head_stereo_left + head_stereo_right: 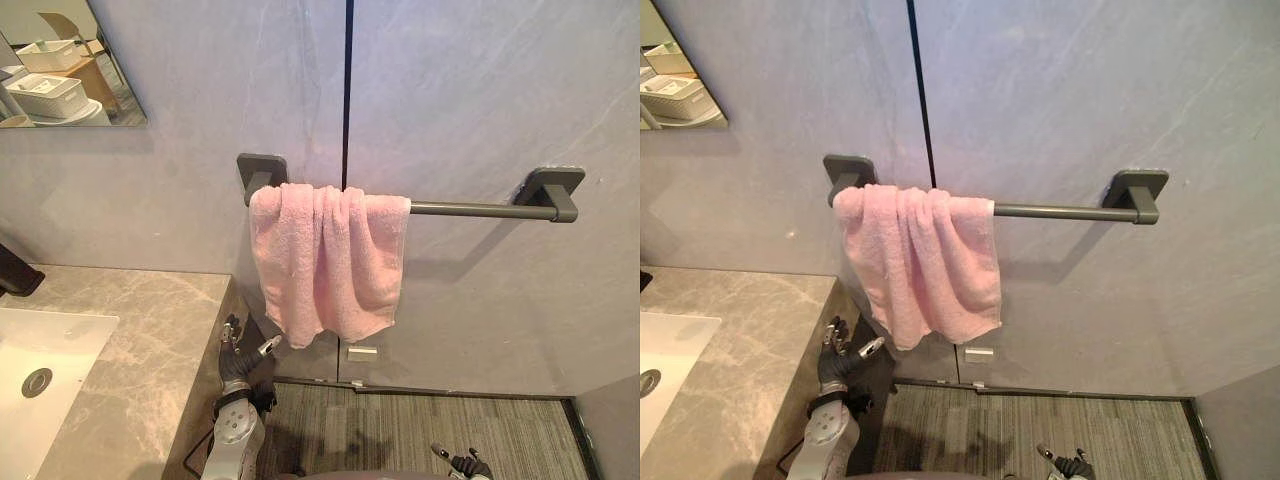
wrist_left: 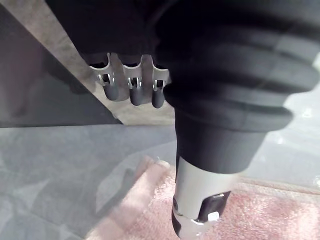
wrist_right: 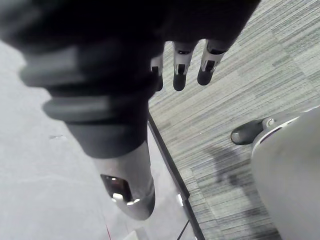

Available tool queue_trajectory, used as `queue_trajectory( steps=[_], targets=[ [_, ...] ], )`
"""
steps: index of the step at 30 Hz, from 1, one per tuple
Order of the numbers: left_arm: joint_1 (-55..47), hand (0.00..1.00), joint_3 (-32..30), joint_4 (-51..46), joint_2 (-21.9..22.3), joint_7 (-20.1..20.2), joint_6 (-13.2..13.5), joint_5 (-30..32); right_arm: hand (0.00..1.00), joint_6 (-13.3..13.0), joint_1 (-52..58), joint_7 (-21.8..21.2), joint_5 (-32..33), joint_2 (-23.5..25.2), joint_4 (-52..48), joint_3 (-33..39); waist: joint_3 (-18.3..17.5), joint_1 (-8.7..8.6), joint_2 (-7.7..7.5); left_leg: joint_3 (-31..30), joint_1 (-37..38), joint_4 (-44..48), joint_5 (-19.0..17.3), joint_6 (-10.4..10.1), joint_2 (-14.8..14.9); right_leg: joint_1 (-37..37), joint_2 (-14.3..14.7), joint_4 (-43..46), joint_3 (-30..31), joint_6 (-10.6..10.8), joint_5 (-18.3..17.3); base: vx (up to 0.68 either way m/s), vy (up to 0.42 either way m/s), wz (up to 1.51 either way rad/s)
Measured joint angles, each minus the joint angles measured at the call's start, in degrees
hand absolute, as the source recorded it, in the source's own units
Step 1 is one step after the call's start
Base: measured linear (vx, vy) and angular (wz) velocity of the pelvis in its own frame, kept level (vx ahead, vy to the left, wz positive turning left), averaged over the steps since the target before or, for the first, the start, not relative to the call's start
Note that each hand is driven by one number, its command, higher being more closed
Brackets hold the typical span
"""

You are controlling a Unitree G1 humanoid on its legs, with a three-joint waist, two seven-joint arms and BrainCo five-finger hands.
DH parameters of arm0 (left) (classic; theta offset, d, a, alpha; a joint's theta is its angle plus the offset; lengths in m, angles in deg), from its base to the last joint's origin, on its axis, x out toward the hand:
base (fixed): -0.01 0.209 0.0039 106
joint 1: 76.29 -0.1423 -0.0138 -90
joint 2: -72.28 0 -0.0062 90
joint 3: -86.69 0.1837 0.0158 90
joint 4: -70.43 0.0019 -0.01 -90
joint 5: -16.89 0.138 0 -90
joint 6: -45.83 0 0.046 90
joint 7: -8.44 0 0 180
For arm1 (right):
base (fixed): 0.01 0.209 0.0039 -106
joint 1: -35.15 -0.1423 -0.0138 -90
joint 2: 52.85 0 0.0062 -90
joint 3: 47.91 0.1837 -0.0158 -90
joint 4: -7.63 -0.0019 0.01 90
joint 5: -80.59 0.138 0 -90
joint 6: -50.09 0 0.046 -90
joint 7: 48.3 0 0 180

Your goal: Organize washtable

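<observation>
A pink towel [image 1: 325, 260] hangs bunched over the left end of a grey wall bar [image 1: 470, 209], its lower edge uneven. My left hand [image 1: 240, 365] is raised just below the towel's lower left corner, beside the end of the marble washtable [image 1: 130, 330]. Its fingers [image 2: 131, 87] are relaxed and hold nothing, and the towel [image 2: 260, 215] lies past the thumb in the left wrist view. My right hand [image 1: 462, 464] hangs low over the carpet at the lower right. Its fingers [image 3: 180, 70] are straight and empty.
A white sink [image 1: 40, 370] is set in the washtable at the left, with a dark tap [image 1: 15, 272] behind it. A mirror [image 1: 60, 60] at the upper left reflects white baskets. Grey striped carpet [image 1: 420, 430] covers the floor below the wall.
</observation>
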Motion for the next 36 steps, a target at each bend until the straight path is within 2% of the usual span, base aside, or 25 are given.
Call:
queue_trajectory(
  steps=[7, 12, 18, 23, 27, 35, 36],
  targets=[
    [2.7, 0.0, 0.7, 0.0, -1.9, -2.1, -0.1, 2.7, 0.0, 0.0, -0.2, 0.1, 0.0, -0.3, 0.5, 0.0, -0.2, -0.44, -0.26, 0.2, -0.2, -0.2, -0.1, -0.1, 0.1, -0.1, 0.2, -0.8, 0.4, -0.1, 0.2, -0.01, -0.003, 0.0],
    [5.9, 0.0, 0.5, 0.2, -4.3, -2.1, -0.1, 3.3, 0.0, 0.1, -0.2, 0.0, 0.0, -1.3, 1.8, -0.5, -0.2, -1.57, -0.26, 0.6, -0.3, -0.2, -0.1, -0.1, 0.0, -0.1, 0.2, -1.4, 0.8, -0.3, 0.5, 0.0, -0.013, -0.06],
    [7.4, 0.0, -0.3, 1.6, -4.7, -3.1, -0.2, 3.3, 0.0, 0.3, -0.1, -0.3, -0.1, -1.4, 1.9, -0.4, -0.3, -1.88, -0.14, 1.3, -0.8, -0.1, -0.1, -0.1, 0.0, -1.0, 0.2, -2.0, 1.9, -0.3, 1.6, -0.04, -0.015, -0.12],
    [8.3, 0.0, -0.6, 3.4, -5.7, -3.2, -0.5, 3.7, 0.0, 0.3, 0.0, -0.4, -0.1, -1.5, 1.8, -0.3, -0.5, -3.07, 0.11, 1.7, -1.3, 0.2, -0.1, 0.0, -0.1, -1.1, 0.2, -3.5, 2.8, -0.2, 3.2, -0.08, -0.016, -0.08],
    [8.6, 0.0, -0.5, 4.6, -6.0, -3.2, -0.9, 3.8, 0.0, 0.4, 0.5, -0.4, -0.1, -2.0, 1.8, -0.3, -1.2, -3.09, 0.88, 2.5, -1.6, 0.2, -0.1, 0.0, -0.1, -1.9, 0.2, -3.6, 3.6, -0.2, 3.6, -0.05, -0.021, -0.13],
    [8.6, 0.0, 0.5, 4.6, -6.5, -3.1, -1.1, 3.7, 0.0, 0.4, 0.8, -0.5, -0.1, -2.0, 1.8, 0.0, -1.3, -3.04, 0.68, 2.5, -1.6, 0.2, -0.1, 0.0, -0.1, -1.9, 0.2, -3.6, 3.7, -0.1, 3.7, -0.01, -0.007, 0.0],
    [8.6, 1.0, 0.9, 4.6, -6.6, -3.1, -1.2, 3.7, 0.0, 0.4, 0.8, -0.5, -0.1, -2.0, 1.9, 0.0, -1.3, -3.03, 0.67, 2.5, -1.6, 0.2, -0.1, 0.0, -0.1, -1.9, 0.2, -3.6, 3.7, -0.1, 3.7, -0.03, -0.026, 0.01]
  ],
)
